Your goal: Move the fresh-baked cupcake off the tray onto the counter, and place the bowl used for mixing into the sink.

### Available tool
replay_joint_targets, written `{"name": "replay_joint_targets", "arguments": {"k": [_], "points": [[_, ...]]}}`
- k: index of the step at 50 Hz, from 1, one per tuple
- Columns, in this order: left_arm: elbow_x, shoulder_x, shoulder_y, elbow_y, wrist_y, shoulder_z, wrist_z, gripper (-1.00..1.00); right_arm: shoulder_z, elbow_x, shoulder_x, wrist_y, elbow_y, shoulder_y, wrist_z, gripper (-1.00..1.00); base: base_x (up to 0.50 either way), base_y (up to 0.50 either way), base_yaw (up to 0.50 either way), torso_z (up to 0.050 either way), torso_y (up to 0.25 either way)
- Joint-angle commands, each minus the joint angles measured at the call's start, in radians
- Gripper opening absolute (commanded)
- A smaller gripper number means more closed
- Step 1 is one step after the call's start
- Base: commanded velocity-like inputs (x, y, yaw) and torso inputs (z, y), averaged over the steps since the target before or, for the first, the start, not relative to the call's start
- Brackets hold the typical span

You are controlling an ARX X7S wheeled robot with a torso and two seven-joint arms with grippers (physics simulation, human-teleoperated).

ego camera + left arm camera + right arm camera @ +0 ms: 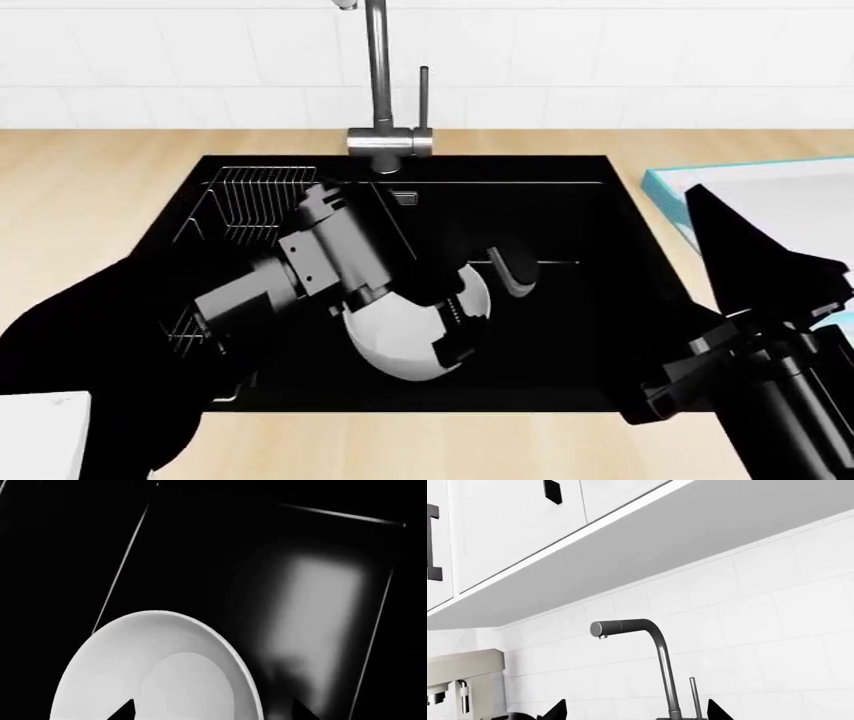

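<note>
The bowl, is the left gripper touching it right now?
Not touching. In the head view the left gripper is open above the bowl in the sink; the left wrist view shows one fingertip overlapping the bowl's inside.

- Bowl (398,345): plain white.
- Sink (561,320): black.
- Bench (80,190): pale wood grain.
- Tray (787,190): white inside, light blue rim.
- Tap (379,80): steel grey.
- Wall tiles (774,610): white.

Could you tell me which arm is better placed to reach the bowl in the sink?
Left. Its pincer is open above the bowl in the sink, while the right pincer sits beside the basin, its camera facing the tap.
</note>
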Motion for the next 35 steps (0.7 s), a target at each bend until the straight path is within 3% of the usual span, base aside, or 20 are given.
{"name": "replay_joint_targets", "arguments": {"k": [1, 11, 17, 35], "points": [[-0.087, -0.093, -0.094, 0.221, -0.147, -0.065, -0.097, 1.00, -0.021, -0.001, -0.015, 0.015, -0.001, 0.024, -0.004, 1.00, 0.00, 0.00, 0.00, 0.000, 0.000], [-0.248, -0.213, -0.128, 0.493, -0.298, -0.197, -0.279, 1.00, -0.029, -0.002, -0.010, 0.040, -0.025, 0.054, 0.021, 1.00, 0.00, 0.00, 0.00, 0.000, 0.000], [-0.402, -0.313, -0.138, 0.659, -0.407, -0.312, -0.452, 1.00, 0.003, 0.012, 0.026, 0.026, -0.048, 0.030, 0.034, 1.00, 0.00, 0.00, 0.00, 0.000, 0.000], [-0.855, -0.517, -0.072, 0.934, -0.475, -0.525, -1.016, 1.00, 0.327, 0.034, 0.195, -0.137, -0.169, -0.310, 0.126, 1.00, 0.00, 0.00, 0.00, 0.000, 0.000]]}}
